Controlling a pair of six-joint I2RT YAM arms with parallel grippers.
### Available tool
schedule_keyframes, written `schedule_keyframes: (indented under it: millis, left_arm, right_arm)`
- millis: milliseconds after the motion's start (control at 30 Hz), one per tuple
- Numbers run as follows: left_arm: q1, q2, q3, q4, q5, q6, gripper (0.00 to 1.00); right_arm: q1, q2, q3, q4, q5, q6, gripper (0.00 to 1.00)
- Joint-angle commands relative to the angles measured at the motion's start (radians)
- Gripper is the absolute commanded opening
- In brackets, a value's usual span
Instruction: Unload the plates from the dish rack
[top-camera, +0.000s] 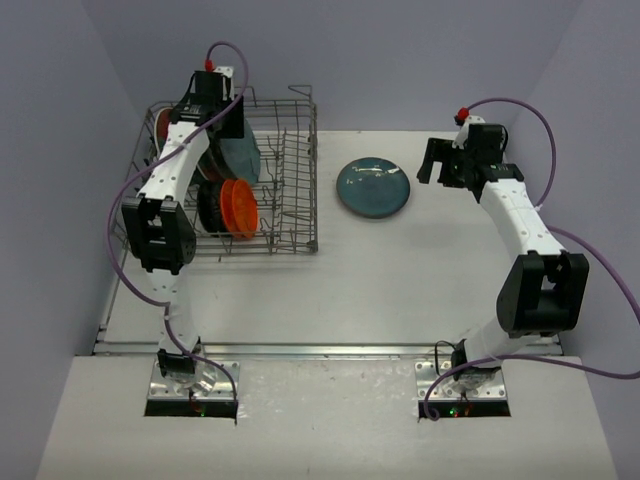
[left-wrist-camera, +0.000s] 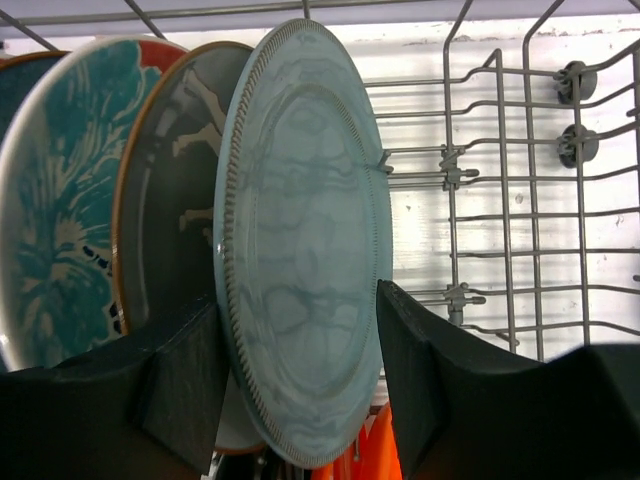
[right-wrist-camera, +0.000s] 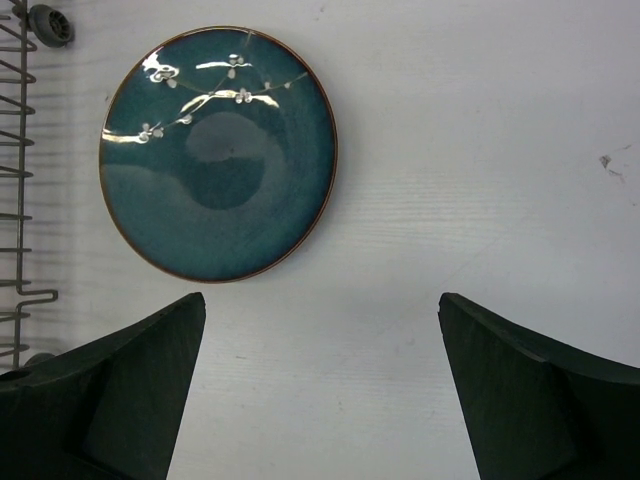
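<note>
The dish rack (top-camera: 290, 215) stands at the table's back left with plates upright in it. In the left wrist view a grey-blue plate (left-wrist-camera: 305, 230) stands in front. Behind it are a dark speckled plate (left-wrist-camera: 175, 200) and a red plate with a teal flower (left-wrist-camera: 60, 200). My left gripper (left-wrist-camera: 300, 330) straddles the grey-blue plate's rim, and both fingers (left-wrist-camera: 185, 380) are closing on it. Small orange plates (top-camera: 240, 207) and black ones (top-camera: 210, 205) sit lower in the rack. A dark teal plate (right-wrist-camera: 218, 152) lies flat on the table. My right gripper (right-wrist-camera: 322, 310) hovers open and empty just right of it.
The rack's upright tines and wire wall (left-wrist-camera: 500, 200) rise close to the right of the grey-blue plate. The rack's right edge (right-wrist-camera: 20, 150) shows at the left of the right wrist view. Grey walls enclose the table at the back and on both sides.
</note>
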Motion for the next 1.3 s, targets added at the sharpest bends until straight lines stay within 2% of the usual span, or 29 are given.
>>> schedule_keyframes:
  millis: [0,300,600,800,1067,1267]
  left_arm:
    - [0.002,0.026,0.052,0.012,0.004,-0.015,0.52]
    - [0.003,0.078,0.044,0.018,0.046,-0.061,0.4]
    - [0.005,0.037,0.037,0.056,0.049,-0.1,0.0]
    - [0.004,-0.052,0.041,0.093,0.01,-0.099,0.0]
    - [-0.037,-0.184,0.076,0.179,-0.113,0.037,0.0]
    - [-0.062,-0.248,0.078,0.22,-0.167,0.078,0.0]
  right_arm:
    - [0.004,-0.046,0.004,0.019,-0.038,0.002,0.99]
    - [0.004,-0.05,-0.011,0.011,-0.071,0.018,0.99]
    - [0.004,-0.07,-0.026,0.005,-0.105,0.037,0.99]
    - [0.004,-0.095,-0.031,0.01,-0.127,0.045,0.99]
    - [0.004,-0.124,-0.03,0.016,-0.157,0.062,0.99]
    - [0.004,-0.134,-0.028,0.022,-0.176,0.076,0.99]
